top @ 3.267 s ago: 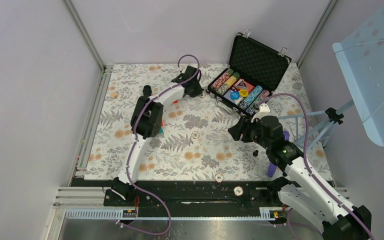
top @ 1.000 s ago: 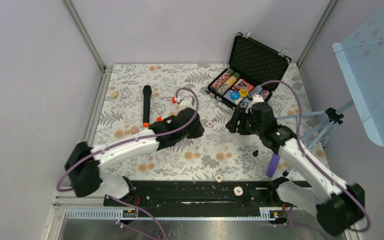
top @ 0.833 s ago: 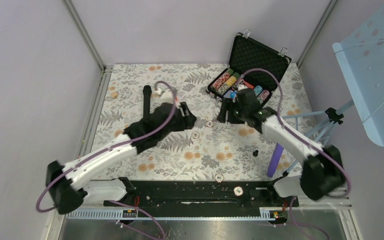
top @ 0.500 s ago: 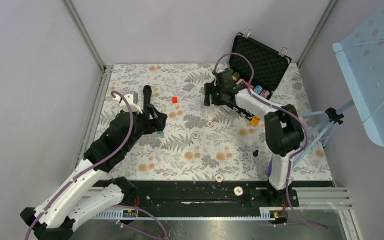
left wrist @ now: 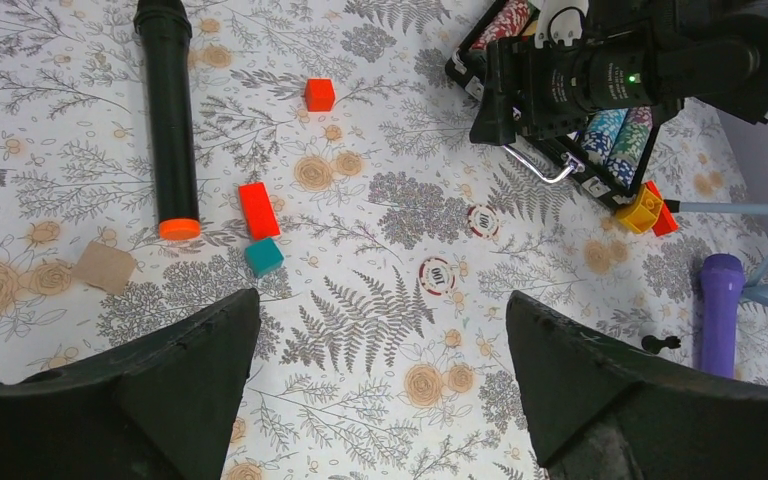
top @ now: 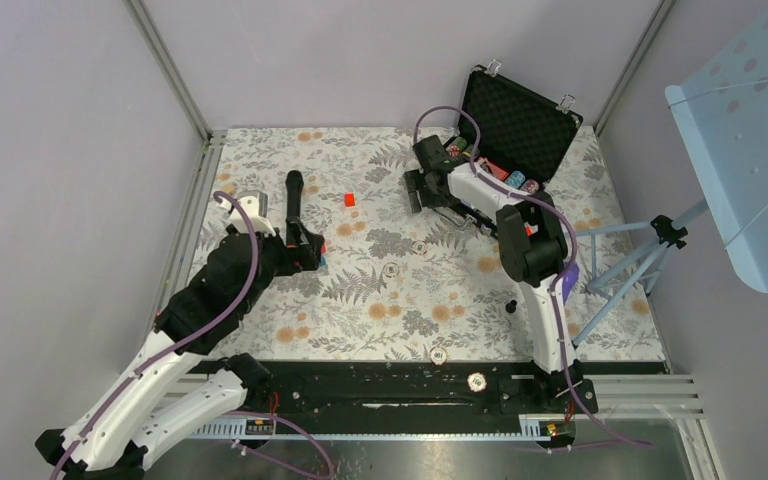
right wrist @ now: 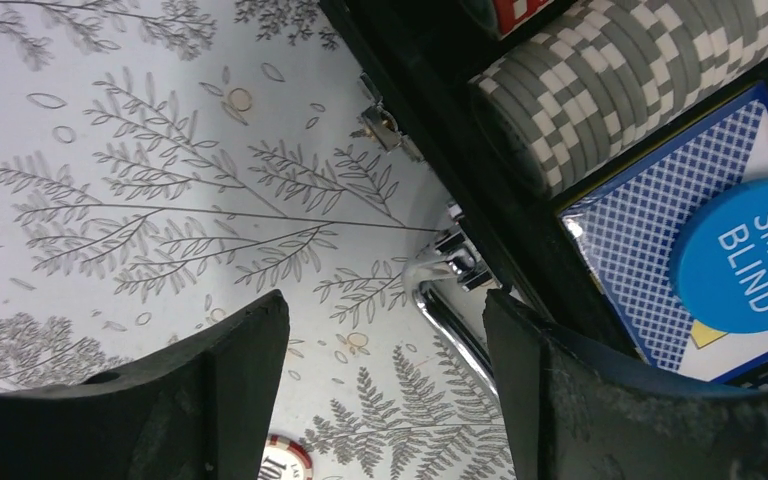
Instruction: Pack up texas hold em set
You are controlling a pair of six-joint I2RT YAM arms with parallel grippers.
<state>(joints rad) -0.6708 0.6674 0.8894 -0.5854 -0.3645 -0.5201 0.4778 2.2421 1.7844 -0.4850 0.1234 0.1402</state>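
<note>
Left gripper (left wrist: 380, 300), jaws apart and empty, faces stray chips (left wrist: 437, 274) ahead; right gripper (right wrist: 382, 300) likewise beside case (right wrist: 460, 170). Next: close right gripper at case's front edge.

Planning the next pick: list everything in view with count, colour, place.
Foam-lined hard briefcase: one, black, open at far right.
Striped poker chip rows: several, multicoloured, inside briefcase.
Patterned card deck: one seen, blue, inside briefcase.
Round SMALL BLIND button: one, blue, on the deck.
Loose poker chips: four, pale; two centre, one near edge, one on base rail.
Stick microphone: one, black with orange end, left side.
Small blocks: six; red cube, red bar, teal, tan at left; yellow, red by briefcase.
Smooth cylinder: one, purple, right side.
Tripod: one, pale blue, right of table.
Left claw: open, empty, near left blocks.
Right claw: open, empty, at briefcase front edge.
</note>
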